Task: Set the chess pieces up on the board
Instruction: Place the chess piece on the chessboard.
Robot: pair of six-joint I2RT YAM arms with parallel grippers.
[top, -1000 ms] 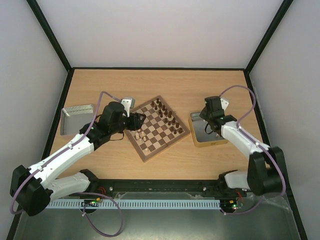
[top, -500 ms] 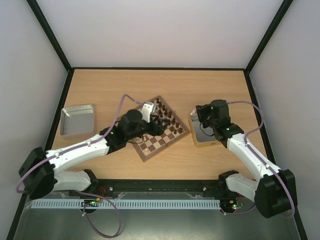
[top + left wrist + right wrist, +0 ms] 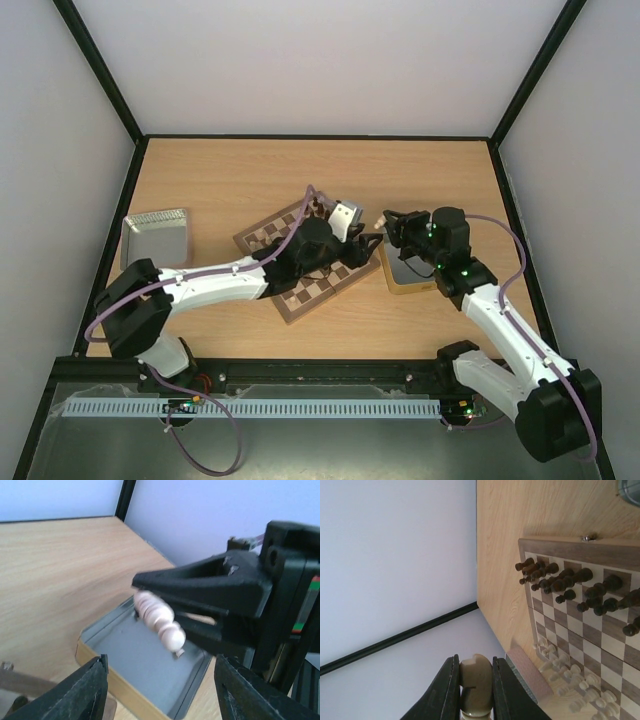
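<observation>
My right gripper (image 3: 475, 659) is shut on a light cream chess piece (image 3: 476, 677) with a notched head. The left wrist view shows that piece (image 3: 159, 619) blurred and held above the tin (image 3: 125, 655). My left gripper (image 3: 161, 662) stands open just short of it, nothing between its fingers (image 3: 92, 690). From above, the left arm lies across the board (image 3: 262, 238), its gripper (image 3: 362, 248) at the board's right corner, close to the right gripper (image 3: 392, 222). Several cream pieces (image 3: 567, 680) stand along one side of the board (image 3: 600, 650); dark pieces (image 3: 570, 587) fill the opposite side.
The gold-rimmed tin (image 3: 410, 275) lies right of the board, under the right gripper. A silver metal tray (image 3: 155, 238) sits at the table's left edge. Black frame rails border the table.
The left arm has swung right across the board to the tin side. The right gripper has moved left, off the tin's middle, with the cream piece in it.
</observation>
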